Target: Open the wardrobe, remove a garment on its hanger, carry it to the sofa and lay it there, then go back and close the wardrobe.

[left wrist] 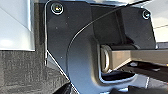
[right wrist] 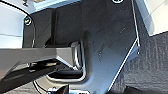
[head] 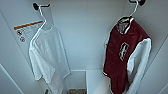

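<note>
The wardrobe [head: 85, 40] stands open in front of me in the head view, its white inside walls filling the picture. On the right hangs the garment [head: 122, 55], a dark maroon jacket with white sleeves and a white chest emblem. Its thin white hanger [head: 135, 8] hooks onto a dark peg at the top right. Neither wrist view lets me make out gripper fingers.
A plain white shirt [head: 47, 57] on a second white hanger [head: 43, 15] hangs from a dark peg on the left. A label with an orange stripe [head: 26, 28] is stuck on the left inner wall. Dark carpet [left wrist: 22, 72] and white panels [right wrist: 155, 15] lie below the wrists.
</note>
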Available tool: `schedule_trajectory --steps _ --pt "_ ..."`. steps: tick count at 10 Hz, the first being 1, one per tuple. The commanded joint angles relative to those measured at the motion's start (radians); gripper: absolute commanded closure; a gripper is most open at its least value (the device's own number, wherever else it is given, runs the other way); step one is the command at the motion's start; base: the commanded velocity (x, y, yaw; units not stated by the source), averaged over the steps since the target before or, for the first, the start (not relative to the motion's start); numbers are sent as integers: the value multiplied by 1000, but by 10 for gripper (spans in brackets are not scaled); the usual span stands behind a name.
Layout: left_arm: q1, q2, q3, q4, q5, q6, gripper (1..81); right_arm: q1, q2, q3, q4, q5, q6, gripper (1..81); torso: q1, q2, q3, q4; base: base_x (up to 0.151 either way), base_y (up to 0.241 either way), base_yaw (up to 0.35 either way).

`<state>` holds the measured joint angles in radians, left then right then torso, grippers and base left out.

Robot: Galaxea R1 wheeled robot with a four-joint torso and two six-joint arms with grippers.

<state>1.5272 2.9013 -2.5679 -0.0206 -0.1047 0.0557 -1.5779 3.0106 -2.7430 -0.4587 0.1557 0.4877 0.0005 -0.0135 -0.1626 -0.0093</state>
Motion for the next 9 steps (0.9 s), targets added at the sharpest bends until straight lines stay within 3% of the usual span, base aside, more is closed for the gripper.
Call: schedule_trajectory --steps 1,6,7,9 --pt "-23 -5 0 11 65 9 10 25 -2 -4 -14 -50 -3 10 0 0 0 0 70 0 0" --pt "-28 1 0 13 65 7 10 28 0 2 -14 -50 -4 10 1 0 0 0 0 0 0" --pt "-32 10 -6 15 71 6 10 28 0 5 -14 -50 -4 10 1 0 0 -83 0 0 0" --pt "-42 27 -31 15 74 7 10 28 0 14 -14 -50 -4 10 1 0 0 -118 0 0 0"
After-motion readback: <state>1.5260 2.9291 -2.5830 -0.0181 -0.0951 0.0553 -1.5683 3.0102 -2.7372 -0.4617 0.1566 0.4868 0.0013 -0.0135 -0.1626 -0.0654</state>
